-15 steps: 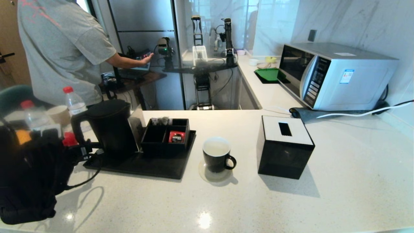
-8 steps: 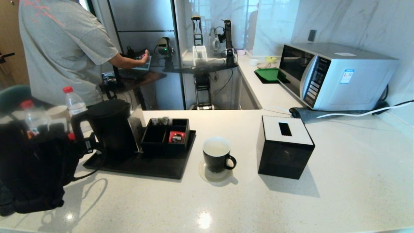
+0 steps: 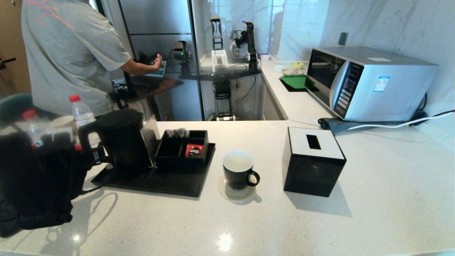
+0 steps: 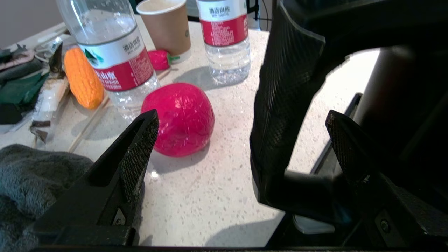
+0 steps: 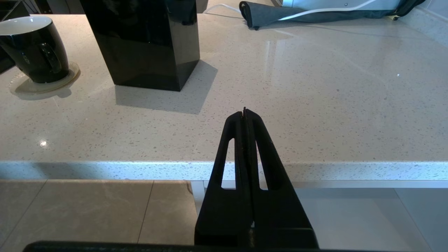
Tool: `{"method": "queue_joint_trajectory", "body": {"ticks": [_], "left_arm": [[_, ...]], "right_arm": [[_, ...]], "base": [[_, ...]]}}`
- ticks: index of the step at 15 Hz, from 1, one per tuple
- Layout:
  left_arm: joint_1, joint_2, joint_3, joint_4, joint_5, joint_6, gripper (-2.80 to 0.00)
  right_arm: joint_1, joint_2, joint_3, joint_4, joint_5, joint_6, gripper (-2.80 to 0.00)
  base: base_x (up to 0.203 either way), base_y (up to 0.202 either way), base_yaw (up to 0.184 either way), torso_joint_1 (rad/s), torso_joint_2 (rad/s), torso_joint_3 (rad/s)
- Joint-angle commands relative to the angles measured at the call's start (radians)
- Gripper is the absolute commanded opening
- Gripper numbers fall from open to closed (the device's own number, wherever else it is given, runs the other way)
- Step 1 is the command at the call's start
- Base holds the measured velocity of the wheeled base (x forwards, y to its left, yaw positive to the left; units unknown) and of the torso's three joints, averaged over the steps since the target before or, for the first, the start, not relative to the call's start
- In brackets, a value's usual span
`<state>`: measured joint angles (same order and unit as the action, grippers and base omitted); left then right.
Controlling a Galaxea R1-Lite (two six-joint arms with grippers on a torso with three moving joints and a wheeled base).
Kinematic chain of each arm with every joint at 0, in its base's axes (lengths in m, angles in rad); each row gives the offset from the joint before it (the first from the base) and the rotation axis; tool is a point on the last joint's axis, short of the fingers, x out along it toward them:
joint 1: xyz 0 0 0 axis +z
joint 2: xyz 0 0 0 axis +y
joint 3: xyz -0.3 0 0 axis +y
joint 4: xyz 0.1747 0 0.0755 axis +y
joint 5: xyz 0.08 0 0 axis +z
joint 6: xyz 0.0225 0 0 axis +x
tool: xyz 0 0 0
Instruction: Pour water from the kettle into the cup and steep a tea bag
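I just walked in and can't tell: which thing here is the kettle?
Find the black tray left of the microwave. The kettle stands at its left end, beside a small black box. It is the tallest black thing there, with a big loop handle.

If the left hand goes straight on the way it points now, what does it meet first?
Most likely the kettle, at its loop handle: the open left hand already has the handle between its fingers. Depth is unclear.

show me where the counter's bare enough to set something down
Bare: the wide front strip of counter before the cup and tissue box, and everything right of that box. Crowded: far left, around the kettle, black tray and bottles.
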<state>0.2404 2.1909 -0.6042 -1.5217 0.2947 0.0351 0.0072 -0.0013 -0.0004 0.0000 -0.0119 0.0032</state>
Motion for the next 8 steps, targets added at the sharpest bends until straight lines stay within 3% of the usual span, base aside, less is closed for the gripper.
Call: {"method": "queue_joint_trajectory", "body": {"ticks": [1,8], "left_arm": [[0.003,0.001,-0.013,-0.048,0.001,0.000,0.00],[0.013,0.024,-0.052,-0.048,0.000,-0.001,0.00]], "right_arm": [[0.000,0.001,-0.001,0.000,0.000,0.000,-2.80],[0.000,0.001,0.000,0.000,0.000,0.000,-2.80]], "base": [[0.000,0.000,0.000,0.000,0.00,0.000],[0.000,0.000,0.000,0.000,0.00,0.000]]}}
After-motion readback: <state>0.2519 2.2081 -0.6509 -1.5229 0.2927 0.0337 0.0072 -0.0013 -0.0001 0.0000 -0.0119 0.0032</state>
